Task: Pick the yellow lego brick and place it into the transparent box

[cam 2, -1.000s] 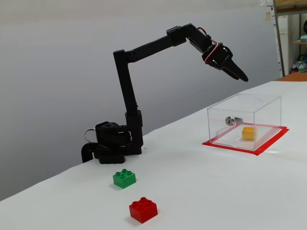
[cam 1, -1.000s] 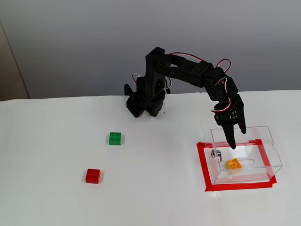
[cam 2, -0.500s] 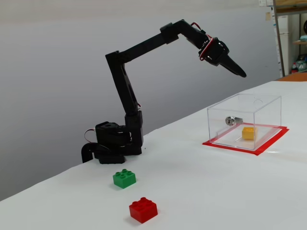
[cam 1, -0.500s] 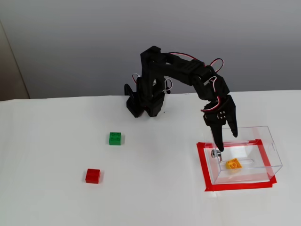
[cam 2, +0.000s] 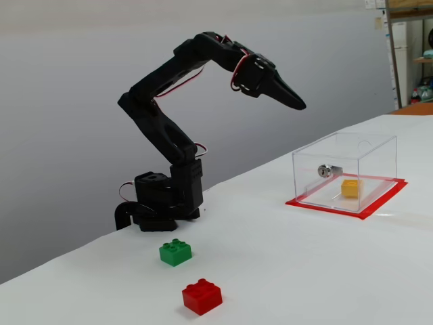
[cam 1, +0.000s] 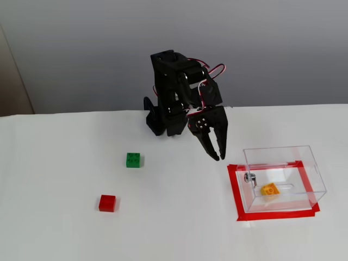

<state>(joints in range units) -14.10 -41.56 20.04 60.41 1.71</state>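
- While the black arm stands folded in the upper middle of both fixed views, its gripper point(cam 1: 218, 154) hangs in the air with nothing in it; two dark fingertips show side by side, a narrow slit between them, so the jaws are barely parted, if at all.
- In the side-on fixed view the gripper point(cam 2: 298, 104) reads as a single dark point aimed to the right, and the gap between the jaws cannot be made out there.
- Three bricks are in view, one of each colour: yellow, green and red.
- The yellow lego brick point(cam 1: 269, 190) lies on the floor of the transparent box point(cam 1: 312, 168), lower right of the frame, turned slightly askew; it shows through the clear wall in the other fixed view too point(cam 2: 350, 187).
- One transparent box point(cam 2: 379, 145) is there, with one small metal knob point(cam 1: 249, 177) on its left wall, standing on a rectangle of red tape point(cam 1: 234, 190).
- The green brick point(cam 1: 133, 160) sits left of centre on the white table point(cam 1: 65, 163), and the red brick point(cam 1: 107, 203) lies below and left of it, well apart.
- At the upper right edge of the side-on view, shelving point(cam 2: 409, 47) is cut off by the frame and its contents are too blurred to name.
- No readable writing or brand mark shows on any item.
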